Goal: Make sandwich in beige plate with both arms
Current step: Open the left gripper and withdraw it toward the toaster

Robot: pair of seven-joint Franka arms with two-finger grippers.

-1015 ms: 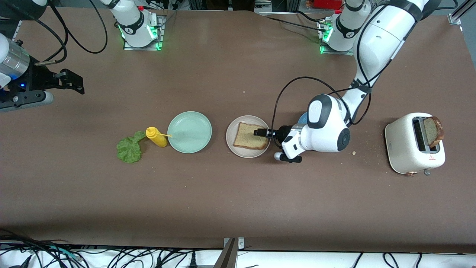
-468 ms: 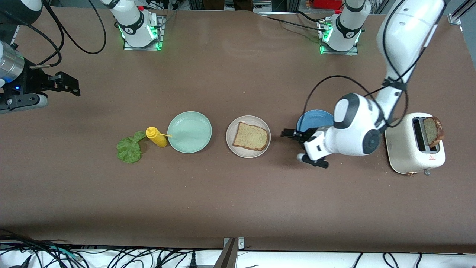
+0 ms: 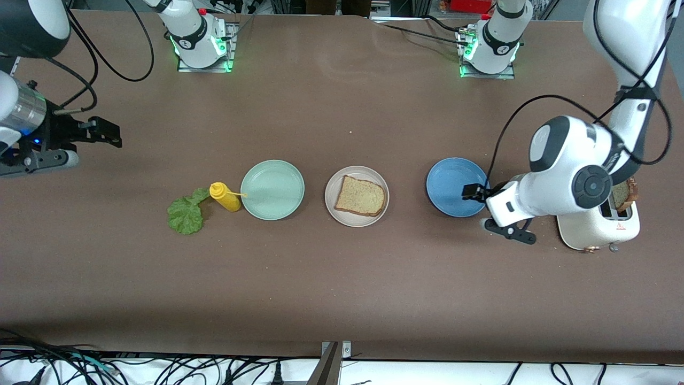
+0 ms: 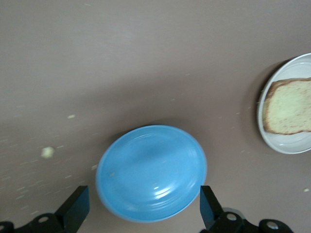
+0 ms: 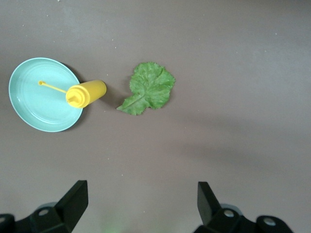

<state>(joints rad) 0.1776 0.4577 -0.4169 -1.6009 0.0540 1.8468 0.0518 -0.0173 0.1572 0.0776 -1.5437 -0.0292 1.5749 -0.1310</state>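
On the brown worktop [image 3: 342, 278] a row of things runs from one end to the other. At the right arm's end a ruffled green lettuce leaf [image 3: 186, 214] lies flat, close to a yellow squeeze bottle [image 3: 225, 196] whose thin nozzle reaches over the rim of the mint-green plate [image 3: 272, 190], which holds nothing else. Beside that, mid-row, the beige plate [image 3: 357, 196], round and shallow with a raised rim, carries one squarish tan slice of toast [image 3: 360, 195] with a brown crust, lying flat. Toward the left arm's end sits the blue plate [image 3: 455, 186], bare inside. At that end stands a white toaster [image 3: 596, 230], partly hidden by the left arm, with a second slice [image 3: 623, 194] upright in its slot. The left tool [image 4: 145, 208] hangs over the blue plate's edge, fingers spread and holding nothing. The right tool [image 5: 141, 204] waits over bare worktop at its own end, released.
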